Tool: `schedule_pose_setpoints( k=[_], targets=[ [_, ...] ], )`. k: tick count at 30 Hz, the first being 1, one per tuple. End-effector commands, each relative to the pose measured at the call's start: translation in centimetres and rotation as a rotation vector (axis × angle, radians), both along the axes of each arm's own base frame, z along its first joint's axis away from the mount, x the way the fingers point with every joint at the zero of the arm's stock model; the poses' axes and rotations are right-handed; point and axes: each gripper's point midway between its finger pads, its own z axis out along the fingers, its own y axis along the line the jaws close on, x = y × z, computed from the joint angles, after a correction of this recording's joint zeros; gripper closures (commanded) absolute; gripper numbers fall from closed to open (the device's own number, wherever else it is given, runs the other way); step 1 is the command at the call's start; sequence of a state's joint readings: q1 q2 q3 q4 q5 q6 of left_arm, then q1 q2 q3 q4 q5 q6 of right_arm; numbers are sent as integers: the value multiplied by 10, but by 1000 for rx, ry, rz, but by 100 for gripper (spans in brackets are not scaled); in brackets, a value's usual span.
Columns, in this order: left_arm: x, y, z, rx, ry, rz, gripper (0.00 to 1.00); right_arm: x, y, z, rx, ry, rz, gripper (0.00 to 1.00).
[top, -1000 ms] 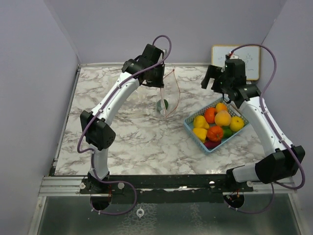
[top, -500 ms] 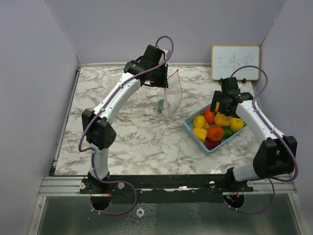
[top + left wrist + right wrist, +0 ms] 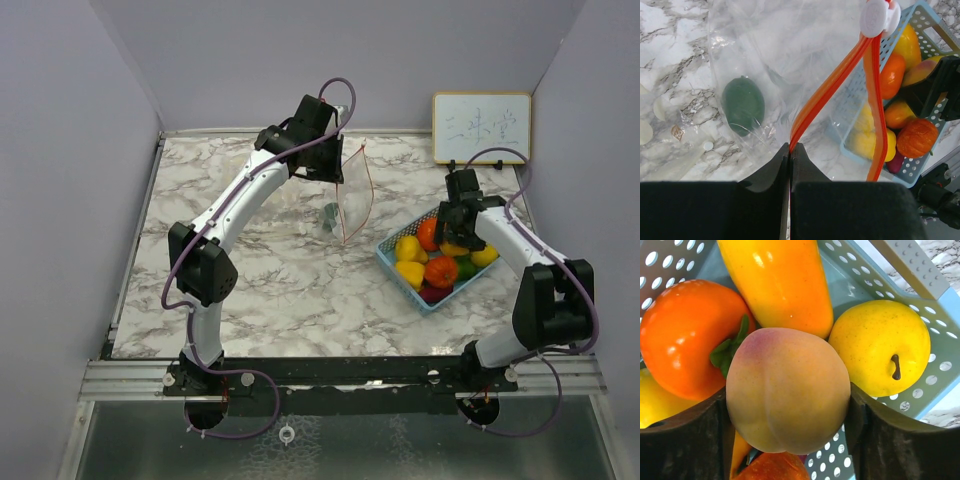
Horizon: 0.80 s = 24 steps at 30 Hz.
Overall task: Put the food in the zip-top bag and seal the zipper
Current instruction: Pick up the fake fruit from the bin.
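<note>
My left gripper point(image 3: 335, 170) is shut on the orange zipper edge point(image 3: 827, 87) of the clear zip-top bag point(image 3: 352, 195), holding it up with its mouth open towards the basket. A dark green fruit point(image 3: 742, 105) lies inside the bag. The white slider point(image 3: 879, 17) sits at the far end of the zipper. My right gripper point(image 3: 788, 415) is down in the light blue basket point(image 3: 402, 282), its fingers pressed on both sides of a peach point(image 3: 787, 390). Around it lie an orange persimmon point(image 3: 685, 335), a yellow-orange pepper point(image 3: 780, 280) and a yellow pear point(image 3: 880, 345).
More yellow, orange, green and dark red fruit fills the basket at the table's right. A small whiteboard point(image 3: 482, 127) leans on the back wall at the right. Walls close in the left, back and right sides.
My right arm has come down from above the basket into it, and its fingers now sit round the peach. My left gripper has shifted the bag slightly right.
</note>
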<state>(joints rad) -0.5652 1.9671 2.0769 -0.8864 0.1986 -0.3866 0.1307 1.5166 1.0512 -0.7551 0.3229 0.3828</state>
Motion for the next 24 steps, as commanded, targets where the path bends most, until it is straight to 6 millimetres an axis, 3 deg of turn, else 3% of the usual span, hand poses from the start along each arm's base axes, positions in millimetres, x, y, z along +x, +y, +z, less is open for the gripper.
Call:
schedule_pose_setpoints(
  k=[1,5,9,12,15,19,24],
  targets=[
    [0,-6,10,-29,-18,-15,100,14,0,21,8,-86,13,45],
    [0,-6,9,-29,-12,-10,100,20,11,76,63,-179,61,51],
    [1,-9,11,-44,-12,-10,100,32,44,143,221,-344,186,54],
    [2,-12,11,-58,-8,-11,100,40,108,189,495,-492,452,53],
    [3,-15,10,-66,-1,-12,100,27,184,226,773,-596,723,55],
    [4,-18,13,-71,-7,-17,100,5,255,247,901,-643,979,53],
    [3,-17,12,-70,-2,-17,100,10,278,236,1037,-635,992,53]
  ],
)
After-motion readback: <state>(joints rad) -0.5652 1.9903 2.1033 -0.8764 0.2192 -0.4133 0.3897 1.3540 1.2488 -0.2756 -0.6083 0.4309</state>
